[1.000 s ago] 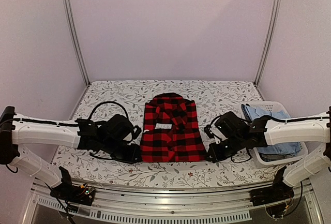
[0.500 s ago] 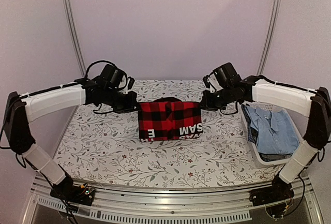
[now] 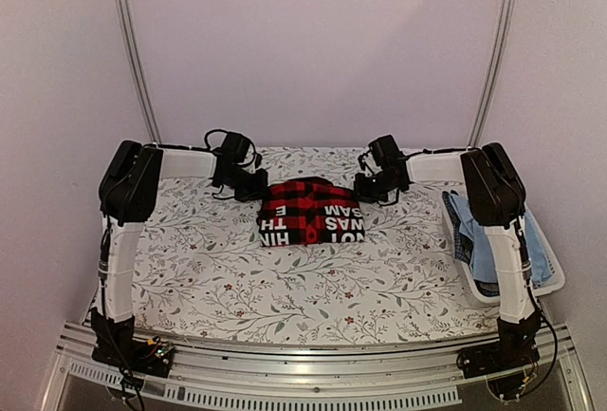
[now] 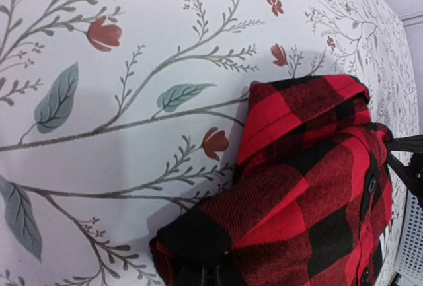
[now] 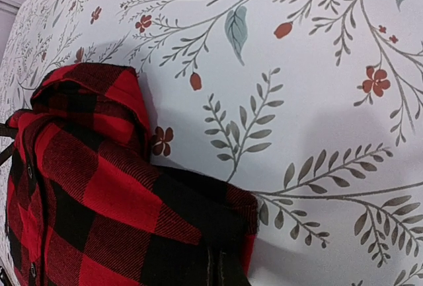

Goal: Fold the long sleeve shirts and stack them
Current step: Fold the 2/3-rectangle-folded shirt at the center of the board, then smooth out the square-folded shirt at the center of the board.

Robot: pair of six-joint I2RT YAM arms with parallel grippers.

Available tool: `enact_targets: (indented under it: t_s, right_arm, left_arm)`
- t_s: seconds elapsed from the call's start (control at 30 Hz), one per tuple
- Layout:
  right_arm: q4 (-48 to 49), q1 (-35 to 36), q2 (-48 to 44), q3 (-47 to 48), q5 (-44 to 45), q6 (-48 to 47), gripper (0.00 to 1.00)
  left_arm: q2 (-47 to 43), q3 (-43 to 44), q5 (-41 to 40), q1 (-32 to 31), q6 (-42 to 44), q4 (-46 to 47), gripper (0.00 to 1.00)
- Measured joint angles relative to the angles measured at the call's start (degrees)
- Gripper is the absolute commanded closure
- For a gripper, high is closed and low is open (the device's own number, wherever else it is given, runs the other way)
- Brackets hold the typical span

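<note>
Left claw (image 3: 254,187) and right claw (image 3: 364,186) each pinch a corner of the soft, folded buffalo-check shirt (image 3: 313,215).

Top camera: high behind me, facing the back wall (image 3: 313,50) — wide. My wrist cameras: close over the table (image 4: 99,134), from opposite sides — all three share the shirt (image 3: 313,212).
</note>
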Motion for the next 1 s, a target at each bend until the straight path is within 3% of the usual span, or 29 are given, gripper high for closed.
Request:
enact_targets:
  t_s: [0.2, 0.43, 0.63, 0.8, 0.83, 0.87, 1.0]
  right_arm:
    - [7.9, 0.6, -10.6, -18.4, -0.9, 1.5, 1.0]
    - [8.2, 3.5, -27.8, -40.5, -0.8, 4.6, 1.0]
    - [7.5, 3.8, -35.3, -43.6, -0.1, 6.3, 1.0]
    - [7.5, 3.8, -35.7, -41.6, 0.9, 6.5, 0.85]
    - [7.4, 3.7, -35.4, -40.7, 1.2, 6.4, 0.78]
    - [7.4, 3.6, -34.8, -39.8, 1.6, 6.3, 0.74]
    - [7.0, 2.6, -31.7, -35.6, 2.7, 5.8, 0.62]
  left_arm:
    - [-9.5, -15.3, 2.0, -2.4, -2.6, 7.1, 1.0]
    - [-27.0, -36.5, 4.2, -9.8, -9.0, 13.8, 1.0]
    - [-30.2, -39.8, 4.6, -9.7, -11.6, 17.1, 1.0]
    - [-29.8, -39.7, 4.8, -8.3, -12.1, 18.3, 1.0]
    - [-29.5, -39.5, 4.8, -7.9, -12.1, 18.2, 0.96]
    - [-28.9, -39.1, 4.9, -7.5, -12.0, 18.2, 0.85]
    - [-25.7, -35.9, 4.7, -5.5, -11.2, 17.0, 0.56]
